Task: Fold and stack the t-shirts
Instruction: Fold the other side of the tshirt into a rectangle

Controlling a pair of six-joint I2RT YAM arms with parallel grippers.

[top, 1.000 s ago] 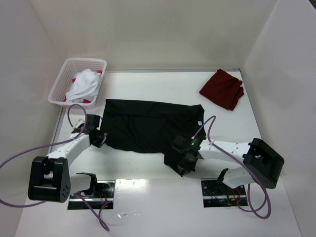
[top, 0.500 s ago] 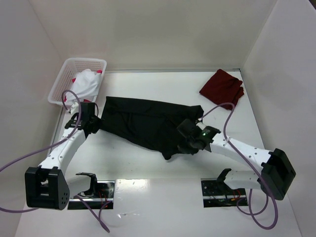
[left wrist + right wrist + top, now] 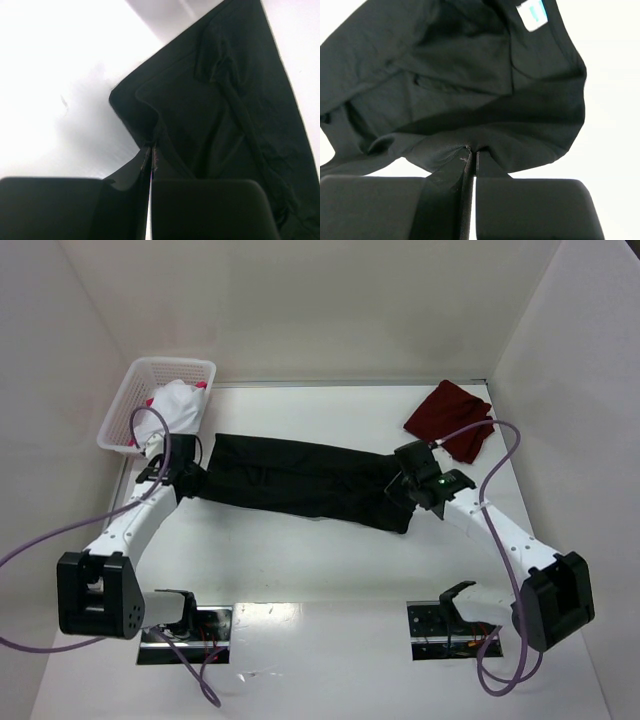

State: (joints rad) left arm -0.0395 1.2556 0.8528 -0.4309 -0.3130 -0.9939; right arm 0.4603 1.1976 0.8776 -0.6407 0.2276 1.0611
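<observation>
A black t-shirt (image 3: 300,480) hangs stretched as a long band between my two arms over the middle of the table. My left gripper (image 3: 192,478) is shut on its left edge; in the left wrist view the cloth (image 3: 225,115) runs up from the pinched fold at my left gripper (image 3: 151,150). My right gripper (image 3: 405,488) is shut on its right end; the right wrist view has black cloth (image 3: 470,90) bunched at my right gripper (image 3: 471,152), with a small white neck label (image 3: 532,12) above. A dark maroon t-shirt (image 3: 452,420) lies folded at the back right.
A white lattice basket (image 3: 160,400) at the back left holds white and pink-red cloth (image 3: 172,408). White walls enclose the table on three sides. Purple cables loop from both arms. Two black mounts (image 3: 445,625) sit at the near edge.
Both arms have swung toward the back and apart, carrying the black t-shirt's near edge up and back. The shirt went from a wide spread shape to a narrow stretched band.
</observation>
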